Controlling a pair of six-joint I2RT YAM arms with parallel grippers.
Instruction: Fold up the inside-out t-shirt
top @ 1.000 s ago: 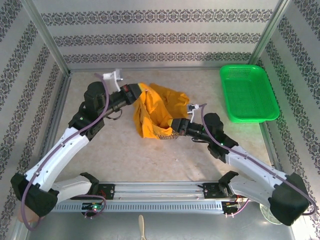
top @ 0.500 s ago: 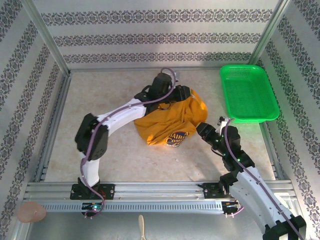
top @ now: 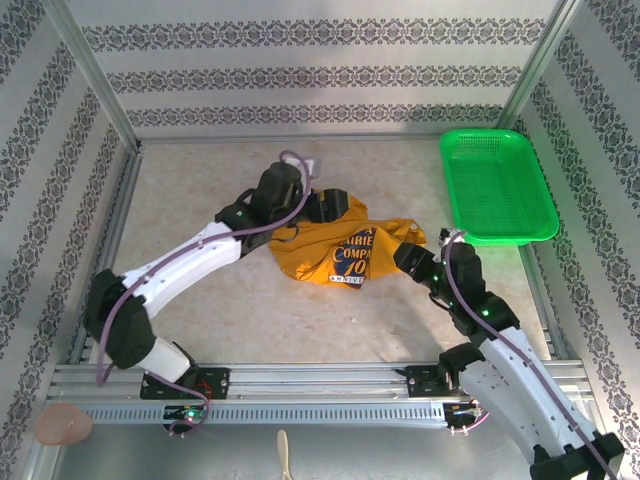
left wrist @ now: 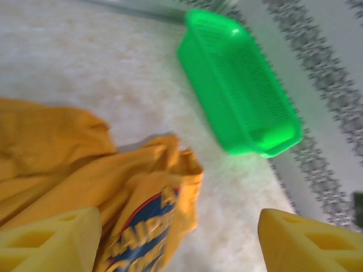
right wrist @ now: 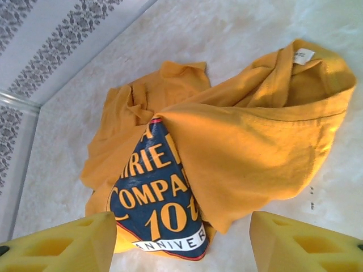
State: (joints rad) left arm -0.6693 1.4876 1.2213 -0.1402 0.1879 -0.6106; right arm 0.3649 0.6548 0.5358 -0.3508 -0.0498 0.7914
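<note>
The inside-out t-shirt [top: 345,250] lies in a crumpled mustard-orange heap in the middle of the table, its navy and white print [top: 352,262] facing up. My left gripper [top: 322,207] hovers at the heap's back-left edge, open, with the shirt [left wrist: 85,158] below its left finger. My right gripper [top: 405,256] sits at the heap's right edge, open and holding nothing. In the right wrist view the shirt [right wrist: 244,141] spreads beyond my right gripper [right wrist: 181,243], with the print [right wrist: 159,198] and a small white label [right wrist: 303,55] showing. The left wrist view is blurred.
A green plastic basket [top: 497,185] stands at the back right, close to the right arm, and appears in the left wrist view [left wrist: 238,85]. Patterned walls enclose the table on three sides. A metal rail [top: 320,385] runs along the near edge.
Both grippers have opened and let go of the shirt, which dropped from a lifted bundle into a heap with the print up. The left arm swung across, then back left.
</note>
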